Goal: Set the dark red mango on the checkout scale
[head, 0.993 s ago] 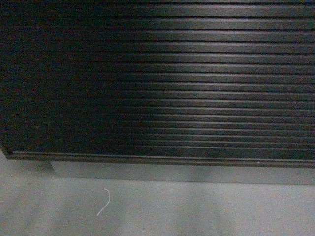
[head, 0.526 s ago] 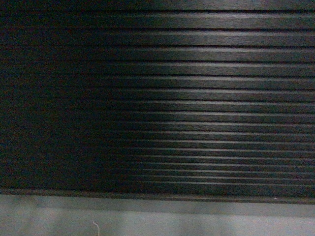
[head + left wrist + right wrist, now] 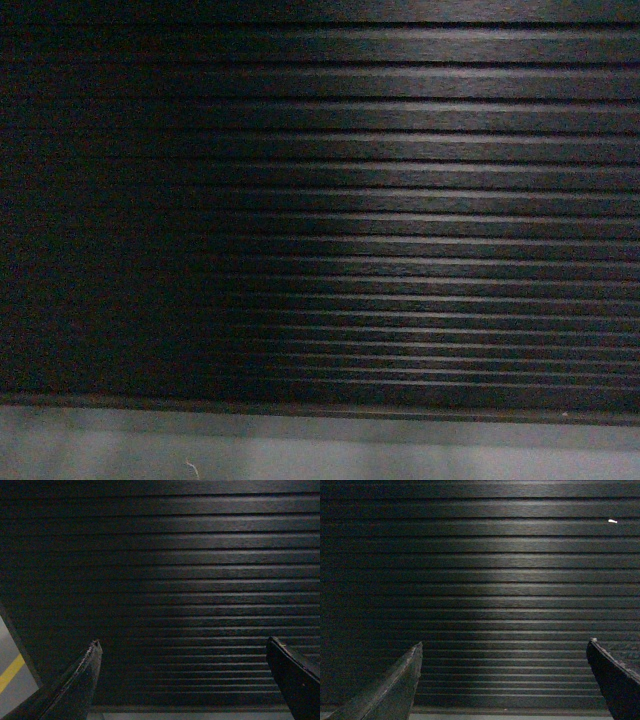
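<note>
The checkout (image 3: 400, 200) fills every view with its dark ribbed front panel, a grey plinth (image 3: 320, 450) running along its foot. Neither mango nor scale shows. The left gripper (image 3: 182, 675) and right gripper (image 3: 502, 675) hang before the panel, both spread wide and holding nothing.

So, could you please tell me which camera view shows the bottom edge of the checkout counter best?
The head view: the checkout counter ends in a clear lower edge running the full width, with the grey base beneath. Both wrist views show mostly ribbed panel, with only a thin bottom strip between the open fingers of the left gripper and right gripper.
</note>
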`<state>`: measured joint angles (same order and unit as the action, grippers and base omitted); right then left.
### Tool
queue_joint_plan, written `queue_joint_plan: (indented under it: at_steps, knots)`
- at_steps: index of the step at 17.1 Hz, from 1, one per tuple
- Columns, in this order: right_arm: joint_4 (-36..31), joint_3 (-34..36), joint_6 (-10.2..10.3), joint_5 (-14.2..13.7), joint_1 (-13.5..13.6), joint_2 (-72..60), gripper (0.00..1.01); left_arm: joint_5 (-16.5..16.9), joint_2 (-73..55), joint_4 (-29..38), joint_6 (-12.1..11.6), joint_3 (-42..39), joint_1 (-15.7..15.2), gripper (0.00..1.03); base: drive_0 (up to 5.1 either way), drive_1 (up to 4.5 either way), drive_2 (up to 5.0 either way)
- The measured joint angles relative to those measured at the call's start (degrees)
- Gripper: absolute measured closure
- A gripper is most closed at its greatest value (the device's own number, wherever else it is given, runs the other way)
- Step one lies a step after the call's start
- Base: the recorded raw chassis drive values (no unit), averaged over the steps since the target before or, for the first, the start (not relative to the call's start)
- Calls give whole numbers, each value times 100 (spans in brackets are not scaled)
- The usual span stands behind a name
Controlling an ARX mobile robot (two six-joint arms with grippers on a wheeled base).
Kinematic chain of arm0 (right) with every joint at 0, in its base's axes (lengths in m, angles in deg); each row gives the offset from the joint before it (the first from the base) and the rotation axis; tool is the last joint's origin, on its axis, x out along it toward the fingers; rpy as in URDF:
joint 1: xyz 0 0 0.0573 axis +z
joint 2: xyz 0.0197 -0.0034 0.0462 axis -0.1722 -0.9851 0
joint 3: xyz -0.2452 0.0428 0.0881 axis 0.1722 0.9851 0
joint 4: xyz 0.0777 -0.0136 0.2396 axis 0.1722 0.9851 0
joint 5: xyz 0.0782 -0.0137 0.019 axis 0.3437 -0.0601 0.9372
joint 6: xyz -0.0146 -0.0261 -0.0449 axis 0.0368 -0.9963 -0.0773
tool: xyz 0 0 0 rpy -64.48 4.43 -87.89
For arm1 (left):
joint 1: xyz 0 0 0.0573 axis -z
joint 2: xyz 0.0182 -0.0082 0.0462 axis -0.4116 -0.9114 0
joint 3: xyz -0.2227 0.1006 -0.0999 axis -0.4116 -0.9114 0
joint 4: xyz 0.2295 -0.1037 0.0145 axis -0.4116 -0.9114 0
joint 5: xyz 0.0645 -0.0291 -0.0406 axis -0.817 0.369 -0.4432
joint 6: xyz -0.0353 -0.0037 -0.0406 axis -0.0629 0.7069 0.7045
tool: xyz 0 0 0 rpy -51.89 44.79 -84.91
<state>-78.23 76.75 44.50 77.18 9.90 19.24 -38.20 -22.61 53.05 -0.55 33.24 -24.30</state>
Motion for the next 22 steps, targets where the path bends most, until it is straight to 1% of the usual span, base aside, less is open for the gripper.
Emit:
queue_joint_plan:
  at_steps: [22]
  knots:
    - [11, 0, 2, 0, 0, 0, 3, 2, 0, 0, -2, 0, 0, 5, 0, 0, 0]
